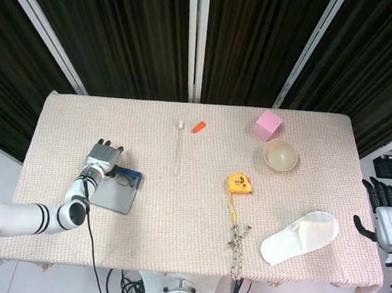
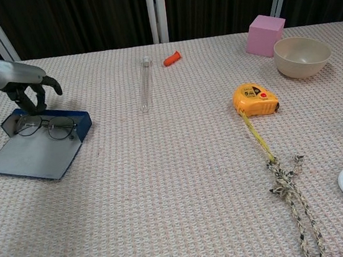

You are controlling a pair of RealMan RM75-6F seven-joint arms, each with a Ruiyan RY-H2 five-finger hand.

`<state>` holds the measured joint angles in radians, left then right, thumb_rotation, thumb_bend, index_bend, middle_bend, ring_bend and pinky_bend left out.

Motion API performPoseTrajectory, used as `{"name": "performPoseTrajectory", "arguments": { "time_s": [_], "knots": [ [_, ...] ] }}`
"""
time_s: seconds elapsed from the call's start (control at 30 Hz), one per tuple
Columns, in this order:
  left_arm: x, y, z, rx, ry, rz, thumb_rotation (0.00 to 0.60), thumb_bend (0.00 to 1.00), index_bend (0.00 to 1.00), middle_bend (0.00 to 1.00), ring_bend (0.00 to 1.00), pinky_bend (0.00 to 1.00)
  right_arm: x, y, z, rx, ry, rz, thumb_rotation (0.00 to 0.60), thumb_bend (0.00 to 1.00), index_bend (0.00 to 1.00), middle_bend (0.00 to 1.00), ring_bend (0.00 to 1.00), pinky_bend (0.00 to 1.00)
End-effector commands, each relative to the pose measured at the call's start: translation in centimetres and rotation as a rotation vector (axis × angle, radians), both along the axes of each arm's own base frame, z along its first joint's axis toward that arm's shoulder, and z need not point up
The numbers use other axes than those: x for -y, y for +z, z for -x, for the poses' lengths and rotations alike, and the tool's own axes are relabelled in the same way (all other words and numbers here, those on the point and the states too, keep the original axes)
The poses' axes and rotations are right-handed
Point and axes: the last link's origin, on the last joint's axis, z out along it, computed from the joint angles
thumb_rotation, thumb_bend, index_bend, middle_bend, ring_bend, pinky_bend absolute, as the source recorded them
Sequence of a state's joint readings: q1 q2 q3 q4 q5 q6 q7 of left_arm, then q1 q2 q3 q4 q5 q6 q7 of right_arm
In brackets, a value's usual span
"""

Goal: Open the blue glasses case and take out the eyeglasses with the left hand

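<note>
One eyeglasses (image 2: 47, 126) in open case (image 2: 36, 148), beneath curled left hand (image 2: 28, 91); grip unclear.

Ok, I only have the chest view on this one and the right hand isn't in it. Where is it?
Observer: The right hand hangs past the right edge of the table, fingers apart, holding nothing.
Operator: And the white thing cut off at my lower right?
Observer: A white slipper, lying whole on the table, apart from the rope.
Operator: Does the left hand hold the eyeglasses?
Observer: From above, the left hand sits at the far left corner of the open blue glasses case. I cannot tell whether it grips the eyeglasses.
</note>
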<state>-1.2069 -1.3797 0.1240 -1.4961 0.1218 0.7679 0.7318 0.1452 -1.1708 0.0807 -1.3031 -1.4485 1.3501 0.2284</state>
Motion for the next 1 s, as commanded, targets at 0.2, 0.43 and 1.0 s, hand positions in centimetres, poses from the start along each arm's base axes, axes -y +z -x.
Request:
{"name": "performPoseTrajectory", "arguments": {
  "time_s": [0.2,0.43,1.0],
  "knots": [
    [1.5,1.7,1.4,-0.022,0.143,0.034,0.482,0.58,0.14,0.42,0.08,0.07,0.1,-0.2,-0.2,-0.003,0.004,-0.005,0.6,0.3,0.0,0.0,0.0,0.0],
    [2.5,2.1,1.2,-0.007,0.209,0.078,0.465,0.58,0.14,0.48,0.15,0.12,0.1,-0.2,-0.5,-0.006,0.012,-0.007,0.6,0.31,0.0,0.0,0.0,0.0],
    [3.1,3.0,-0.2,0.057,0.18,0.008,0.459,0.25,0.14,0.3,0.18,0.22,0.2,-0.2,-0.7,-0.001,0.018,-0.006,0.6,0.32,0.0,0.0,0.0,0.0]
  ]
}}
